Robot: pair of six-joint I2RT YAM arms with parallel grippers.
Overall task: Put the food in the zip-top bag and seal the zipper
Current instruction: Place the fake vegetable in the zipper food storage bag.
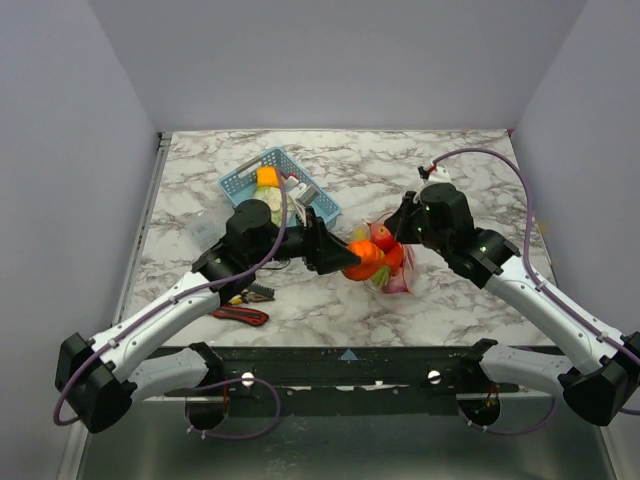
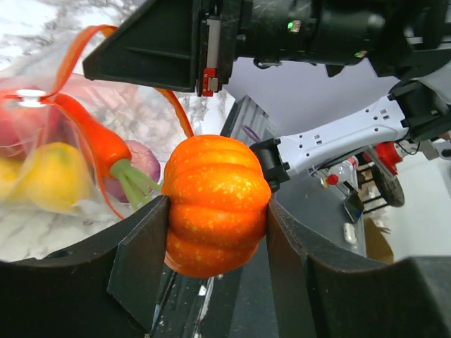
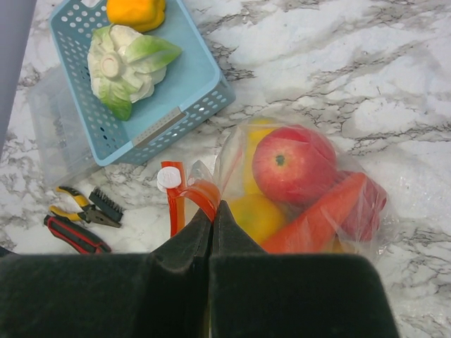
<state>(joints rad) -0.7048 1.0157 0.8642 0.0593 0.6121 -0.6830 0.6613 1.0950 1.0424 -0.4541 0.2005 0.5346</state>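
Observation:
My left gripper point(image 2: 215, 236) is shut on an orange toy pumpkin point(image 2: 217, 197) and holds it at the mouth of the clear zip-top bag point(image 3: 402, 204). My right gripper point(image 3: 213, 211) is shut on the bag's orange-red zipper strip point(image 3: 201, 189) and holds the mouth edge up. Inside the bag lie a red apple point(image 3: 292, 163), a carrot point(image 3: 317, 218), a yellow fruit point(image 3: 257, 215) and a purple piece. In the top view the pumpkin point(image 1: 362, 258) sits between the left gripper point(image 1: 335, 255) and the right gripper point(image 1: 398, 232).
A blue lattice basket point(image 3: 201, 84) at the back left holds a white-green cabbage point(image 3: 127, 67) and a yellow pepper point(image 3: 137, 10). Yellow-handled pliers point(image 3: 74, 232) and a small clear packet point(image 3: 53, 134) lie beside it.

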